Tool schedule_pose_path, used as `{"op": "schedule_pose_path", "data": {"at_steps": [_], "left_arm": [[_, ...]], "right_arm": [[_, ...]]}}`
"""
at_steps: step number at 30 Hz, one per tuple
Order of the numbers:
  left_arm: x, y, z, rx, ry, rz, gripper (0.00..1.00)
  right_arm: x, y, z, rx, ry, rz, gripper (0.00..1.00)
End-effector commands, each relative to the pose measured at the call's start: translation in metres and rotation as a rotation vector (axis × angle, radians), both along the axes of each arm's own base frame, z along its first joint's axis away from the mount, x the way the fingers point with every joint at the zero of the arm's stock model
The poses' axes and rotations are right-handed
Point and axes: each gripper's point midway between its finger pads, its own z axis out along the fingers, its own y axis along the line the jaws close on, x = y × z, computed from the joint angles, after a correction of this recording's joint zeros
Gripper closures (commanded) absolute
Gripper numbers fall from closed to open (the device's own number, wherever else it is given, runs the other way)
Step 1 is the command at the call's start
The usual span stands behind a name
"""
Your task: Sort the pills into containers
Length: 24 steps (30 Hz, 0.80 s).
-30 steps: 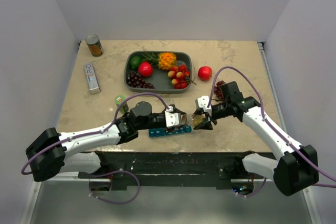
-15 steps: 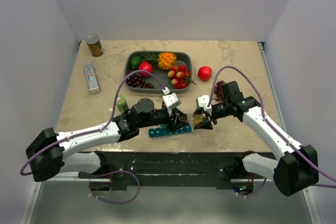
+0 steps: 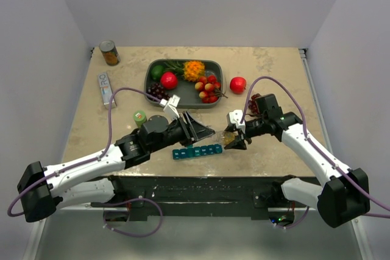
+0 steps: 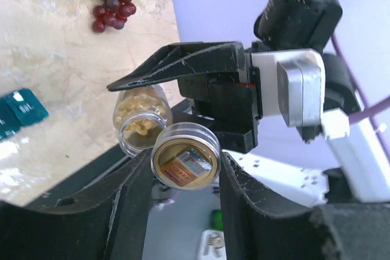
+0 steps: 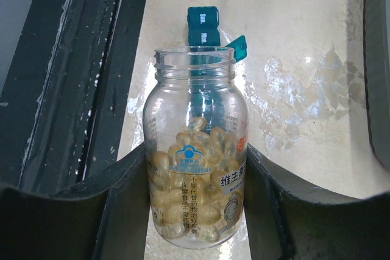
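One teal strip lies flat on the bench close to the near edge, between the two arms. Its long axis runs left to right, with the right end a touch farther from the arms. It looks like about seven small compartments in a row. From the right wrist only two show beyond the bottle, and one lid stands lifted.

The right end effector is clamped on the one clear bottle, its fingers on either side of the body. The bottle lies roughly level, its open mouth pointing left toward the right end of the strip. A heap of yellow pills, too many to count, sits in its lower half.

The left end effector hangs above the strip, pinching the single round cap between its fingers. The cap's labelled top faces the wrist camera, just beside the bottle's mouth.

Farther back are one fruit tray, one apple beside it and one can.
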Motion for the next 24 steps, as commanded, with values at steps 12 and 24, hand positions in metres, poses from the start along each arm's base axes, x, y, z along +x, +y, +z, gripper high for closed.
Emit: {"op": "schedule_pose_path", "data": {"at_steps": [12, 24], "left_arm": [[0.021, 0.037, -0.002, 0.051, 0.051, 0.191, 1.0], [-0.001, 0.176, -0.147, 0.913, -0.022, 0.239, 0.96]], "right_arm": [[0.003, 0.002, 0.01, 0.023, -0.041, 0.0, 1.0], [0.01, 0.0, 0.01, 0.006, -0.051, -0.032, 1.0]]}}
